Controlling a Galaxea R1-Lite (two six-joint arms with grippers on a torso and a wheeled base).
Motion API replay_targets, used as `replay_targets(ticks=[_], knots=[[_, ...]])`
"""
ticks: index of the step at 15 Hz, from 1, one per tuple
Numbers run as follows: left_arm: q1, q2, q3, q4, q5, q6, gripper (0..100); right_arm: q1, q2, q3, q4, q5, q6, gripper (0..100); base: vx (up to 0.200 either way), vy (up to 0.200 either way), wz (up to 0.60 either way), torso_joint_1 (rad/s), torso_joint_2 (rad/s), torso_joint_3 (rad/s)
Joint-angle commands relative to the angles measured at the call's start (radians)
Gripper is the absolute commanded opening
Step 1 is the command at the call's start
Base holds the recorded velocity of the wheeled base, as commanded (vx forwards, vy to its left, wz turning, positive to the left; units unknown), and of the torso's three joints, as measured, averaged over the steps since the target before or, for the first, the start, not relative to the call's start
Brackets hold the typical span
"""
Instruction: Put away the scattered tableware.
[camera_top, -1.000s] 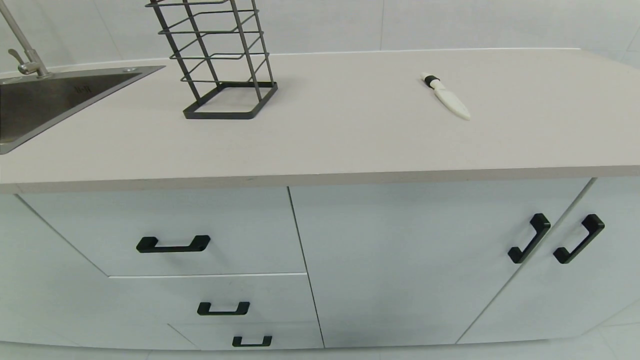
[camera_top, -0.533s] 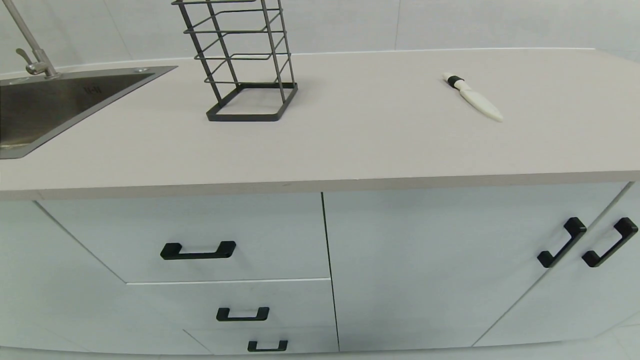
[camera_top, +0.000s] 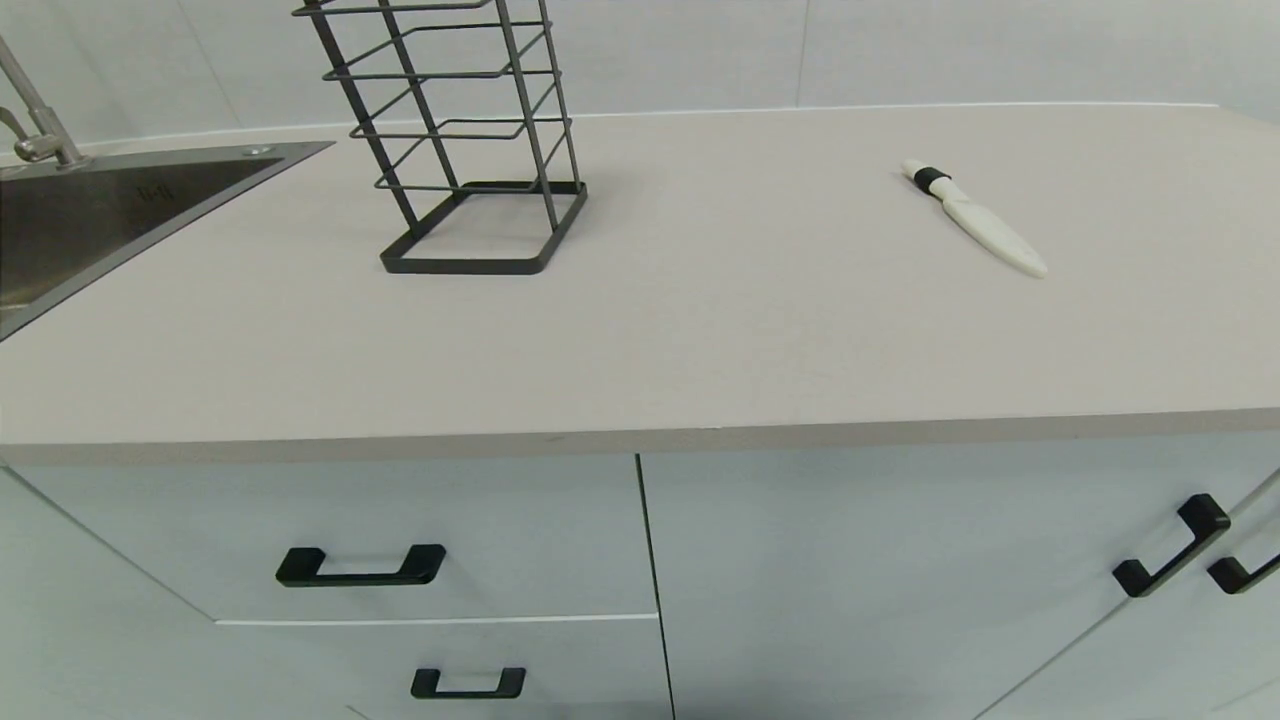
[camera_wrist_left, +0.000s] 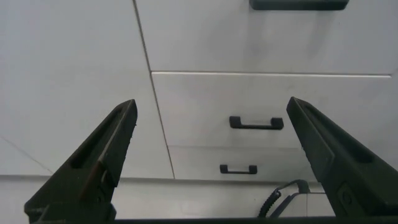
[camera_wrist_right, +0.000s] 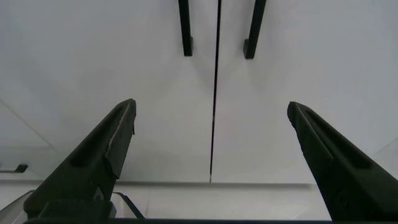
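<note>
A white knife (camera_top: 975, 218) with a black band near its handle end lies flat on the beige countertop (camera_top: 700, 330), toward the right. A dark wire rack (camera_top: 455, 140) stands upright and empty on the counter's left half. My left gripper (camera_wrist_left: 211, 109) is open, low down, facing the white drawer fronts (camera_wrist_left: 261, 106). My right gripper (camera_wrist_right: 211, 112) is open too, facing a pair of cabinet doors (camera_wrist_right: 124, 93) with black handles. Neither holds anything.
A steel sink (camera_top: 90, 215) with a tap (camera_top: 35, 125) is set into the counter at far left. Below the counter are drawers with black handles (camera_top: 360, 568) and cabinet doors with handles (camera_top: 1170, 545) at the right. A tiled wall backs the counter.
The whole head view has shifted: the counter now looks nearer and lower in the picture, so the camera moved. The knife and rack keep their places on the counter.
</note>
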Motion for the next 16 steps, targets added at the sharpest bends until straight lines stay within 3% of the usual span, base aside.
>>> replay_targets(ticks=[1,9,12,16], knots=[[0.000,0.001,0.000,0.000,0.001,-0.001,100,0.000,0.001,0.000,0.000,0.000,-0.001,100,0.000,0.000,0.00,0.000,0.00,0.000],[0.000,0.001,0.000,0.000,0.007,0.005,100,0.000,0.001,0.000,0.000,0.000,-0.001,100,0.000,0.000,0.00,0.000,0.00,0.000],[0.000,0.001,0.000,0.000,0.016,0.005,100,0.000,0.001,0.000,0.000,0.000,-0.001,100,0.000,0.000,0.00,0.193,-0.11,-0.092],[0.000,0.001,0.000,0.000,0.016,0.005,100,0.000,0.001,0.000,0.000,0.000,-0.001,100,0.000,0.000,0.00,0.245,-0.58,-0.216]])
